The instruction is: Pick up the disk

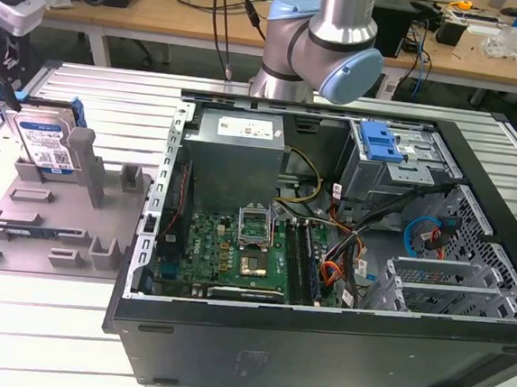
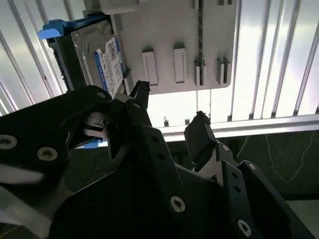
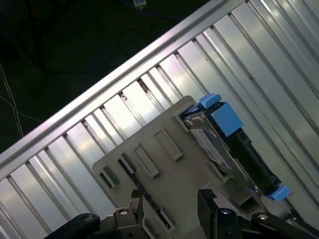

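Here, above the ribbed metal counter (image 3: 239, 55), my pincer (image 2: 169, 107) hangs open, its two dark fingers spread with nothing between them, close to the grey fixture tray (image 2: 164, 30). The disk (image 2: 99, 59) I am after stands on edge in a slot at one end of that tray, its white-and-blue label showing and its blue side rails (image 3: 225, 117) at its ends. In the exterior view it sits at the exterior view's left, at the tray end farther from that camera, well apart from the open computer case (image 1: 326, 254). In both wrist views the disk lies off to one side of the gap between my fingers, so I judge this to be the approach, with no contact made. Doing it well, I reckon, means bringing that gap squarely over the disk's upper edge, turning so the fingers face its two broad sides, and coming straight down clear of the upright post (image 1: 85, 156) just beside it, with the grip on the metal body, not the plastic rail tabs. The disk's lower edge is sunk in the slot and cannot be seen. My own linkage covers part of the tray. The arm (image 1: 321, 45) is cut off at the exterior view's upper edge, and my height above the tray cannot be judged.
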`<control>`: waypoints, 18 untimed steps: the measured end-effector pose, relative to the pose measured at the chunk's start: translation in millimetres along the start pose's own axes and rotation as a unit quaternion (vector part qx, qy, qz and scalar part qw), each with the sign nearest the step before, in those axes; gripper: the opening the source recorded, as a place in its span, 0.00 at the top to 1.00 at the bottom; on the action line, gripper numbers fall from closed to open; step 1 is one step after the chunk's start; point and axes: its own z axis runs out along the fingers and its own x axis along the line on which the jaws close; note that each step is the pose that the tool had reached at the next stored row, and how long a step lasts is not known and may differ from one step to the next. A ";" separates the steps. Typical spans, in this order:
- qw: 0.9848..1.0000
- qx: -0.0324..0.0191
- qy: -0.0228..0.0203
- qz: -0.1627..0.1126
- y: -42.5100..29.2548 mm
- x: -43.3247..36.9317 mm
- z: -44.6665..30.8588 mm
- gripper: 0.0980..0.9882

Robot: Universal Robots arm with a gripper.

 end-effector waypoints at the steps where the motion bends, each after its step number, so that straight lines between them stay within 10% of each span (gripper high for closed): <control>1: 1.000 0.001 0.000 -0.009 -0.1 0.0 0.4 0.48; 6: 0.998 0.002 0.002 -0.059 -0.1 0.0 3.4 0.48; 18: 0.988 0.012 0.000 -0.157 -0.2 0.0 5.8 0.48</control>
